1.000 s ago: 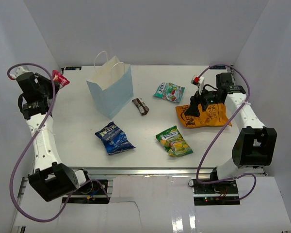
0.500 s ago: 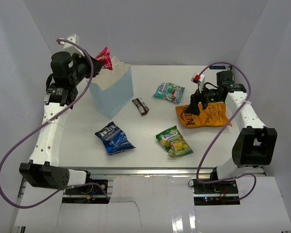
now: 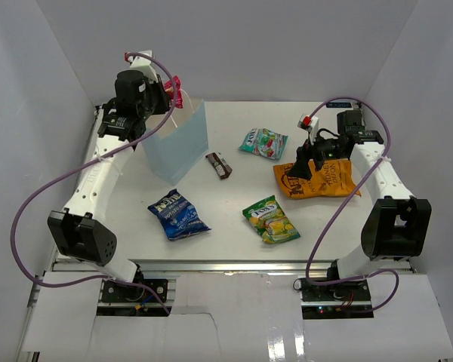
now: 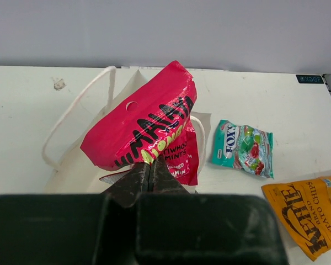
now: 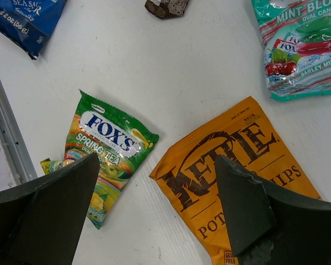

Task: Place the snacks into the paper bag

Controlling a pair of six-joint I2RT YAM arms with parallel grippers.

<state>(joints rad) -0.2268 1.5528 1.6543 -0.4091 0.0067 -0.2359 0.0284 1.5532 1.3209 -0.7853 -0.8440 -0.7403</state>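
Pink packet (image 4: pixel 149 118), pinched in our left gripper (image 4: pixel 150 167), hangs over the mouth of the paper bag (image 3: pixel 177 147) to drop in, while right of it our right gripper (image 5: pixel 154 190) spreads above the orange crisp bag (image 5: pixel 237 160).

Robotics lab test cell.
Marked as such by plain white walls (image 3: pixel 234 45) boxing in a white table (image 3: pixel 226 219) on three sides, by a left arm (image 3: pixel 98 170) and a right arm (image 3: pixel 381 177) bolted to an aluminium rail (image 3: pixel 234 264) at the near edge, by purple cables (image 3: pixel 15 226) looping from base to wrist, and by a blue crisp bag (image 3: pixel 178 213) and a green-yellow candy bag (image 3: pixel 271 219) lying flat and apart.
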